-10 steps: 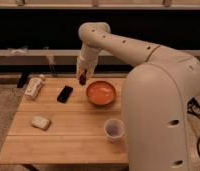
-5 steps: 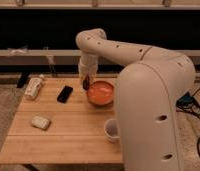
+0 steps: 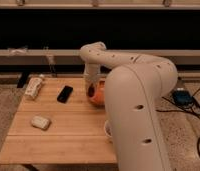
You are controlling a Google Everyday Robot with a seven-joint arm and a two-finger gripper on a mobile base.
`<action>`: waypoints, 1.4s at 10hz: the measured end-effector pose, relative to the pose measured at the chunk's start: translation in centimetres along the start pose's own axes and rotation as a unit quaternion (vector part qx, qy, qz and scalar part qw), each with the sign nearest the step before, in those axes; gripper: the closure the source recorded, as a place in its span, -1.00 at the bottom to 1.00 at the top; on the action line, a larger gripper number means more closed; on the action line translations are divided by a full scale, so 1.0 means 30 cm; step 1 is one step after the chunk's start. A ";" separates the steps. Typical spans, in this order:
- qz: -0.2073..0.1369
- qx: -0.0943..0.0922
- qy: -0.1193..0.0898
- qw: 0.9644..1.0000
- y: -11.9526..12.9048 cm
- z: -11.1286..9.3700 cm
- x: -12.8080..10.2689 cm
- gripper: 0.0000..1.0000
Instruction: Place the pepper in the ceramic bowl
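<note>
Wooden slatted worktop [image 3: 68,132] on speckled floor, dark wall with pale horizontal rails behind. White arm fills right side, hiding much of worktop. Gripper [image 3: 91,90] low over left edge of ceramic bowl [image 3: 97,95]; bowl mostly hidden by arm. Cannot tell finger state. Pepper discernible as dark item at gripper tips. Black phone [image 3: 65,93] left of bowl. White packet [image 3: 34,87] at far-left corner. Pale small block [image 3: 40,122] front-left. White cup [image 3: 108,131] peeks beside arm. Cables [image 3: 193,107] on floor at right.
</note>
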 end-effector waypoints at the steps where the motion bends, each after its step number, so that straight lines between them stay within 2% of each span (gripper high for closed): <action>1: 0.008 0.006 0.000 1.000 -0.012 0.018 -0.020 1.00; 3: 0.024 0.017 -0.004 1.000 -0.043 0.045 -0.061 0.99; 4: 0.031 0.021 -0.005 0.999 -0.052 0.054 -0.072 0.88; 6: 0.050 0.031 -0.010 0.998 -0.094 0.064 -0.086 0.49; 8: 0.065 0.030 -0.011 0.997 -0.127 0.076 -0.093 0.08; 9: 0.075 0.024 -0.009 0.997 -0.148 0.083 -0.097 -0.16; 11: 0.084 0.011 -0.008 0.996 -0.187 0.084 -0.104 -0.49; 13: 0.086 -0.020 -0.009 0.996 -0.210 0.069 -0.111 -0.60; 14: 0.082 -0.024 -0.011 0.996 -0.202 0.058 -0.110 -0.60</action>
